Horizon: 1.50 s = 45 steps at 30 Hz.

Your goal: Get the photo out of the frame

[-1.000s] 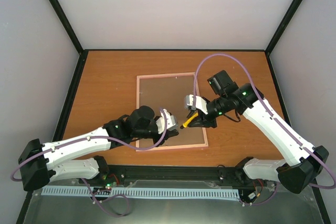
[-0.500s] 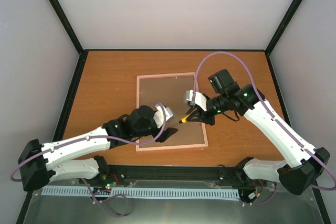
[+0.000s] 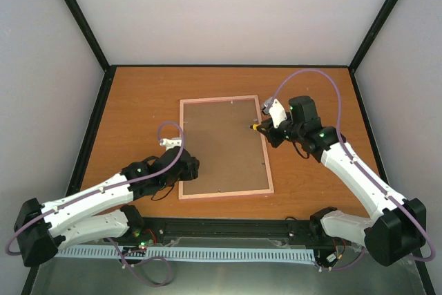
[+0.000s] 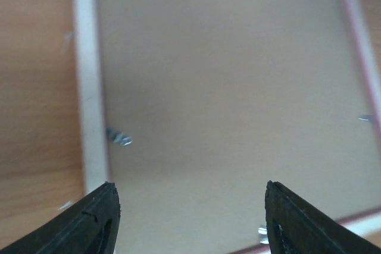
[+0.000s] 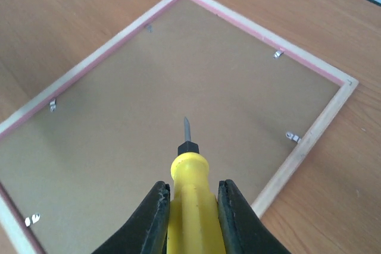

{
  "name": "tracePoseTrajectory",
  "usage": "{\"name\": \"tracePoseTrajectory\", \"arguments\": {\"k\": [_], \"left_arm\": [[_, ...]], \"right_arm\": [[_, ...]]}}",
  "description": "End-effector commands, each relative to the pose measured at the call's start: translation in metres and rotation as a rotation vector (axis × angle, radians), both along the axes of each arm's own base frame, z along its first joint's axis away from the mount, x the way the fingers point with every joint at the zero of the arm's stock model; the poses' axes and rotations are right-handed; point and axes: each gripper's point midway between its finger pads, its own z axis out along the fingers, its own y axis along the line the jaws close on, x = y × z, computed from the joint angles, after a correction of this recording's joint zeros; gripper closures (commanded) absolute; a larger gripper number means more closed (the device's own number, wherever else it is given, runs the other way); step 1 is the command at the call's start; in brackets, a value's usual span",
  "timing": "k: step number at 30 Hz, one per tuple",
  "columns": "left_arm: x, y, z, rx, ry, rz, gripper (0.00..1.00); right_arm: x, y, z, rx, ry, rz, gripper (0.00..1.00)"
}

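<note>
flanking face-down frame (image 3: 224, 150), left end effector (image 4: 190, 190) released, right end effector (image 5: 194, 187) grasping screwdriver (image 5: 191, 206)

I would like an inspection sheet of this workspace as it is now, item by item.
Surface: brown wooden table.
Job's things: frame lies flat, brown back up, metal clips along its edges; photo not visible.
Clutter: nothing seen.
Hands: left hand open above the frame's left side; right hand shut on a yellow screwdriver, tip above the board.
Cables: purple cables loop off both arms.
Surroundings: white walls, black corner posts.
</note>
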Motion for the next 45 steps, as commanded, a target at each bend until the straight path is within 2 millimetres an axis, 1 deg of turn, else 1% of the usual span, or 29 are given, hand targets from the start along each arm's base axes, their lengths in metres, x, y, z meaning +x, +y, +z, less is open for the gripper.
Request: {"name": "tracePoseTrajectory", "arguments": {"k": [1, 3, 5, 7, 12, 15, 20, 22, 24, 25, 28, 30, 32, 35, 39, 43, 45], "left_arm": [[-0.003, 0.032, -0.035, 0.054, 0.139, 0.168, 0.35], [-0.001, 0.039, -0.044, 0.092, 0.147, 0.189, 0.37], [0.002, 0.044, -0.056, 0.107, 0.169, 0.198, 0.39], [0.005, 0.045, -0.068, 0.090, 0.208, 0.194, 0.40], [0.011, 0.043, -0.085, 0.108, 0.253, 0.191, 0.49], [0.016, 0.043, -0.094, 0.123, 0.269, 0.187, 0.56], [0.024, 0.045, -0.108, 0.166, 0.296, 0.182, 0.61], [0.025, 0.044, -0.112, 0.185, 0.310, 0.176, 0.62], [0.024, 0.042, -0.118, 0.197, 0.322, 0.159, 0.65], [0.025, 0.040, -0.120, 0.197, 0.324, 0.140, 0.67], [0.026, 0.021, -0.124, 0.180, 0.307, 0.009, 0.75], [0.027, 0.012, -0.125, 0.174, 0.289, -0.035, 0.81], [0.027, -0.002, -0.124, 0.171, 0.260, -0.099, 0.87], [0.029, -0.018, -0.125, 0.197, 0.225, -0.161, 0.94], [0.032, -0.037, -0.130, 0.240, 0.208, -0.238, 0.96], [0.037, -0.042, -0.135, 0.268, 0.228, -0.232, 0.96], [0.040, -0.043, -0.130, 0.260, 0.218, -0.221, 0.94]], "right_arm": [[0.012, 0.008, -0.001, 0.127, -0.053, -0.046, 0.97], [0.010, 0.004, -0.010, 0.111, -0.071, -0.051, 0.97], [0.012, -0.002, -0.016, 0.099, -0.065, -0.078, 0.97], [0.009, 0.002, -0.018, 0.117, -0.043, -0.053, 0.97], [0.003, 0.010, -0.014, 0.138, -0.042, 0.009, 0.97], [0.002, 0.010, -0.014, 0.133, -0.047, 0.019, 0.97], [0.001, 0.011, -0.012, 0.134, -0.048, 0.028, 0.97], [0.001, 0.010, -0.011, 0.132, -0.058, 0.025, 0.97], [0.001, 0.009, -0.009, 0.130, -0.066, 0.023, 0.97], [0.001, 0.009, -0.008, 0.128, -0.070, 0.022, 0.97], [0.001, 0.008, -0.006, 0.127, -0.079, 0.022, 0.97], [0.001, 0.008, -0.008, 0.125, -0.076, 0.025, 0.97], [0.000, 0.010, -0.009, 0.125, -0.069, 0.034, 0.97], [-0.002, 0.012, -0.013, 0.127, -0.055, 0.057, 0.97], [-0.015, 0.023, -0.022, 0.139, -0.014, 0.159, 0.97], [-0.024, 0.034, -0.035, 0.111, 0.045, 0.225, 0.97], [-0.025, 0.038, -0.040, 0.084, 0.069, 0.239, 0.97]]}}
